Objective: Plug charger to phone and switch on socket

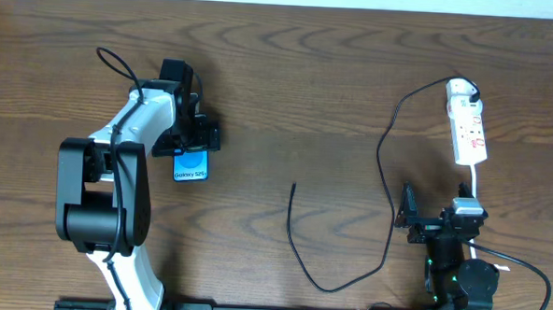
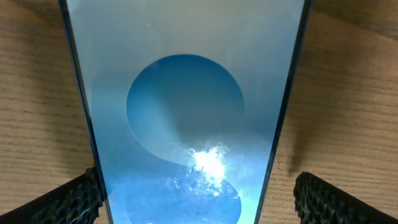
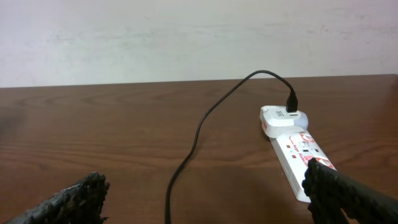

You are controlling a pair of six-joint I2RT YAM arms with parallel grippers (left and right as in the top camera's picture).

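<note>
The phone (image 1: 191,166) lies flat on the table at left, its blue-and-white screen up. My left gripper (image 1: 194,136) hangs over its far end, open. In the left wrist view the phone (image 2: 186,106) fills the frame between the fingertips (image 2: 74,200); the left pad is at its edge and the right pad stands apart from it. The socket (image 1: 468,126) lies at the far right. The charger (image 1: 386,178) runs from its white adapter (image 1: 472,90) in a long loop to a free tip (image 1: 294,186). My right gripper (image 1: 438,212) is open just short of the socket (image 3: 295,152), with the charger (image 3: 186,158) on the table ahead of it.
The socket's white cord (image 1: 476,187) runs back toward the right arm's base. A pale wall (image 3: 186,37) rises behind the table's far edge. Bare wood table (image 1: 307,100) lies between the phone and the charger tip.
</note>
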